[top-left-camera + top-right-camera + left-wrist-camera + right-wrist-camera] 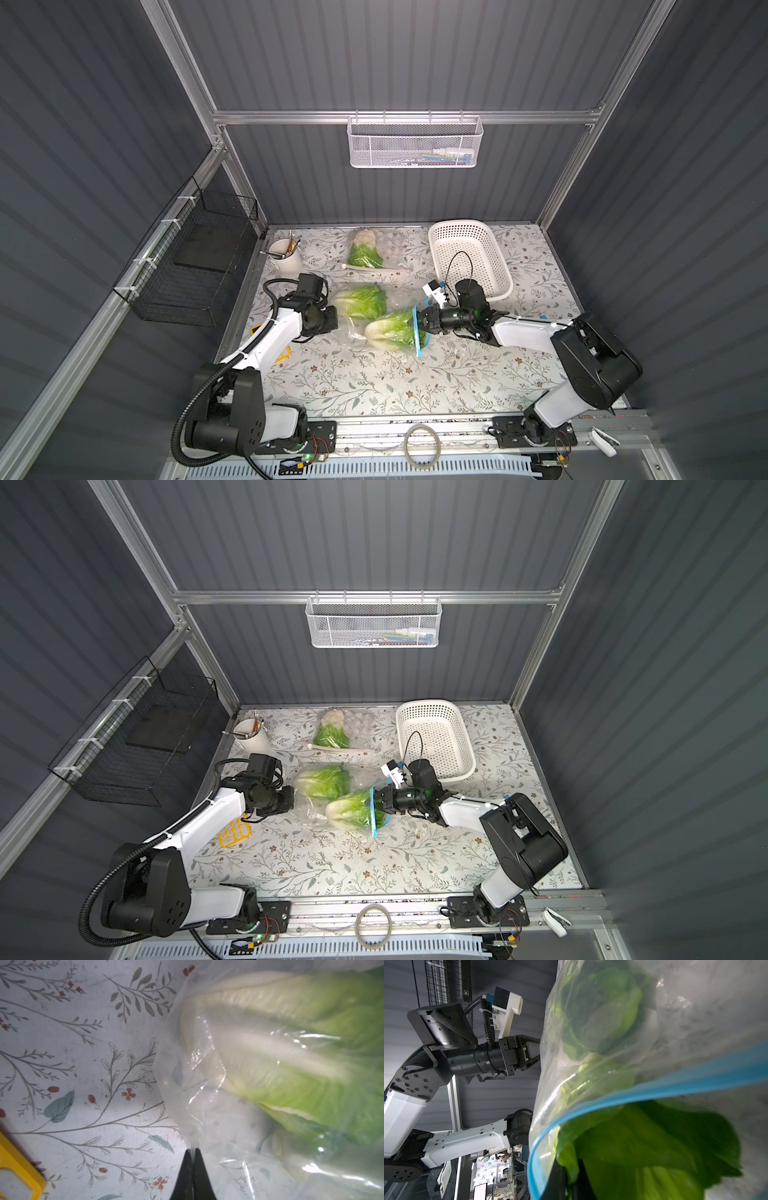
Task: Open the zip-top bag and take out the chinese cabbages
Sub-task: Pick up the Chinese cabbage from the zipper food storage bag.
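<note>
Dark ribbed walls (395, 62) close in a table under a floral cover (374, 382), with both arms reaching toward its middle. Between the two grippers lies the clear zip-top bag (353, 332). Its blue zip strip (654, 1088) faces the right gripper (417, 326) and its closed end faces the left gripper (334, 318).

In the left wrist view the left gripper's fingers (199, 1172) are pressed together on a fold of the bag's clear film. The plastic rises from their tips, with no gap between them. Just ahead of those fingertips, inside the bag, lies the second cabbage (361, 301), white base toward the left gripper.

The right gripper sits at the bag's mouth, fingers closed. In the right wrist view a strip of green leaf from the first cabbage (388, 330) runs between them. That head's leafy tips poke out past the blue strip toward the right gripper, while its white base points away, deeper in the bag.

Well beyond both grippers, near the back wall, the third cabbage (365, 254) lies in a second bag (392, 245) alongside pale round lumps. A white basket (469, 224) stands just beyond the right gripper. A cup (286, 259) holding brushes stands beyond the left gripper, and a yellow tray (235, 833) lies behind that gripper, beside its arm.
</note>
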